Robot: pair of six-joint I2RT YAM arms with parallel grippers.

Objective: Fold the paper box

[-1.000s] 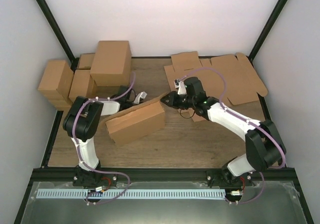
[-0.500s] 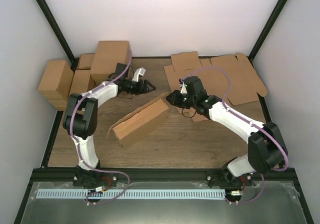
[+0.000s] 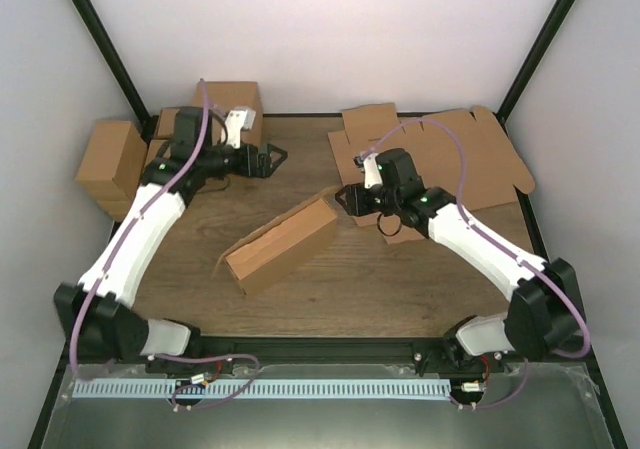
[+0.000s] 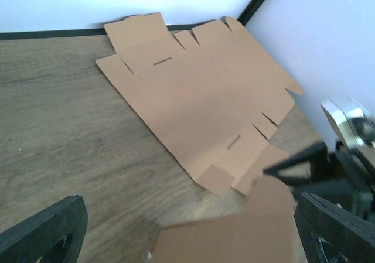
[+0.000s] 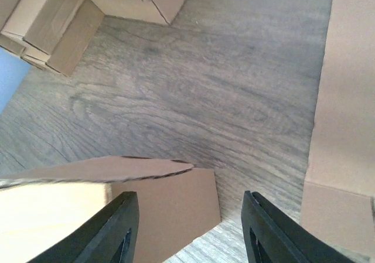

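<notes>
Two grippers of mine are over the table (image 3: 400, 289), and both are free of any load. My left gripper (image 3: 272, 157) stands with the jaws spread as wide as they go. In my left wrist view its fingers (image 4: 47, 228) sit at the two bottom corners of the picture with only wood and cardboard between them. It is at about 11 o'clock from the paper box (image 3: 280, 244) and well apart from it.

The paper box lies near the middle of the table as a long, closed-looking brown shape. Its long side runs from 8 o'clock to 2 o'clock. My right gripper (image 3: 343, 201) is just at its 2 o'clock end. In the right wrist view my fingers (image 5: 120, 228) are parted. The corner of the box reaches into the gap from the 9 o'clock side, with a thin top flap above it, and wood shows between the box and the other finger. I do not clamp it. I cannot tell whether the nearer finger touches the cardboard.

Flat cardboard sheets (image 3: 450, 159) with flaps and slots lie at 1 o'clock on the table. Several folded cartons (image 3: 130, 159) are stacked at 10 o'clock, by the far left corner.
</notes>
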